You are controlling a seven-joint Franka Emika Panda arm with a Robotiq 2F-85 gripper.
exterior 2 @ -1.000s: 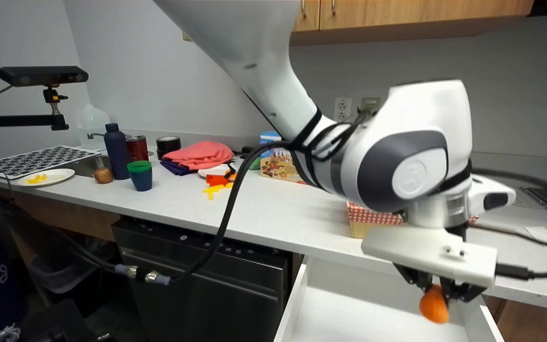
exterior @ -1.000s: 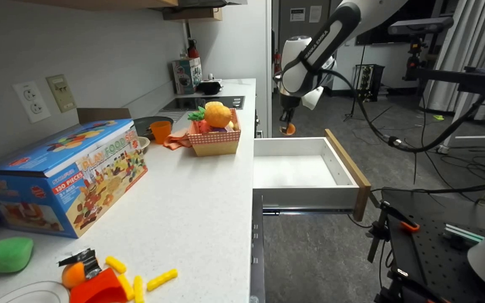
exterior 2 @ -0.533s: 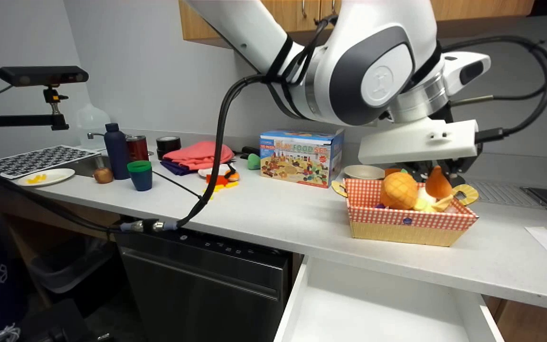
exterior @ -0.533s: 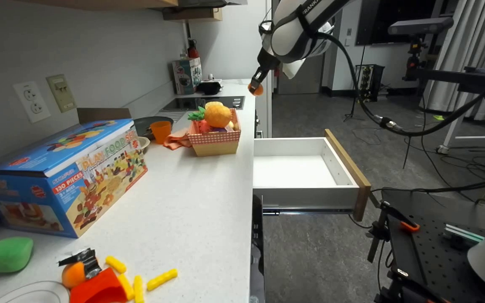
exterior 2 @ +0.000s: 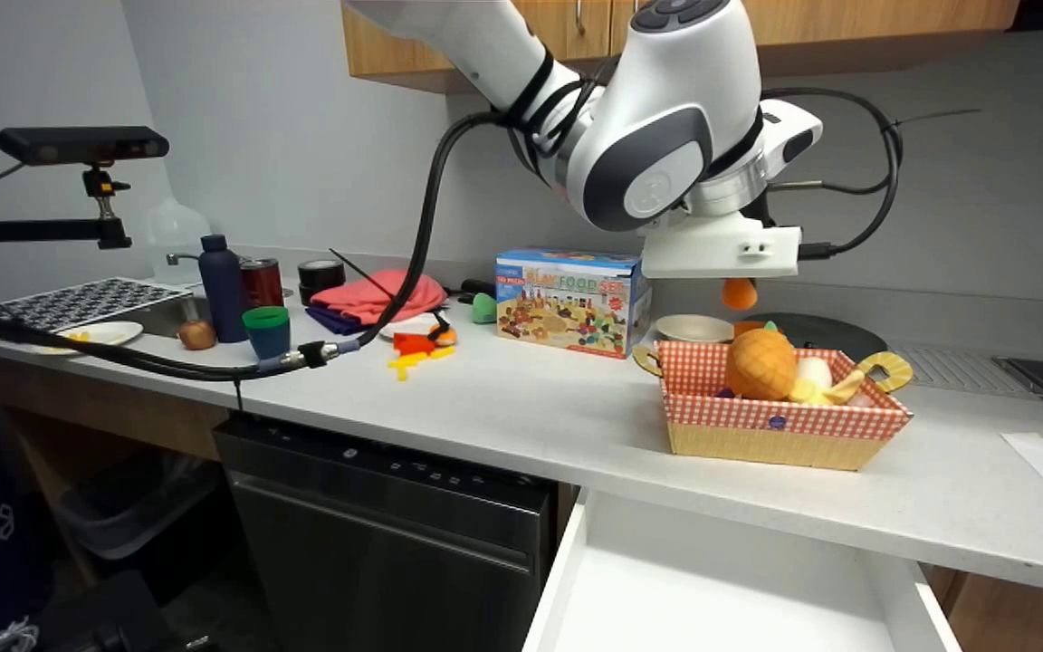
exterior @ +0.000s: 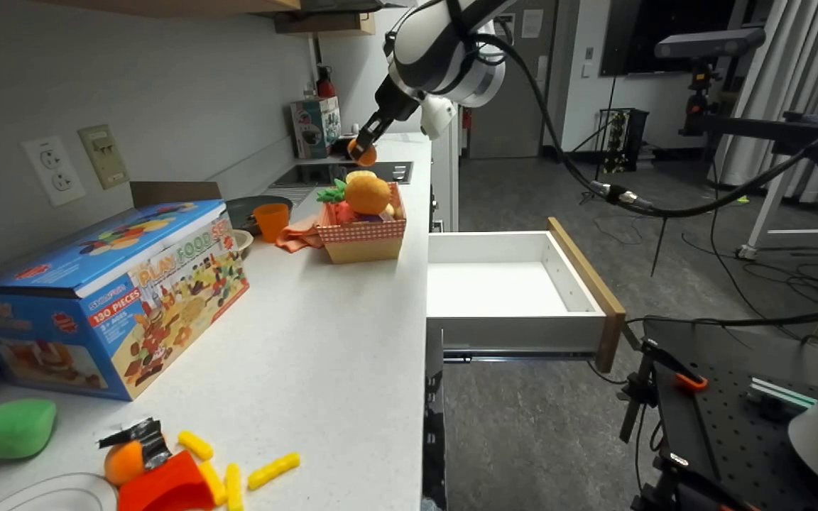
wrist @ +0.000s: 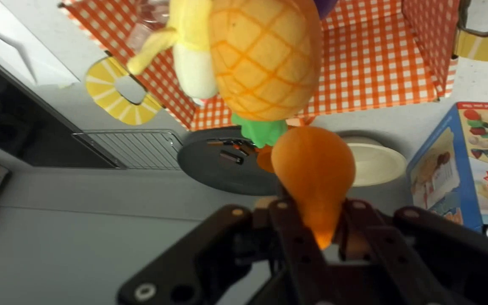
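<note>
One orange pear-shaped piece (wrist: 314,165) hangs pinched in your claw (wrist: 320,212), raised above the white surface (exterior 2: 567,426).

That speckled surface runs along a grey wall (exterior: 203,92), and below it you have a pulled-out drawer (exterior: 515,333) jutting over a dark floor (exterior: 522,433); a camera (exterior: 709,44) is mounted well apart from it. Near your piece sits the red-checked basket (exterior 2: 757,439), a toy pineapple (exterior 2: 761,362) rising above its rim. Around it are a play-food box (exterior 2: 567,303), a pale bowl (exterior 2: 693,335) and a black pan (exterior 2: 838,335), with an orange cup (exterior: 271,221) just beside the pan. In the wrist view, your piece blocks part of the cup; in an exterior view, your white wrist bracket (exterior 2: 721,252) hides the claw, and a black cable (exterior 2: 429,208) loops before the surface.
</note>
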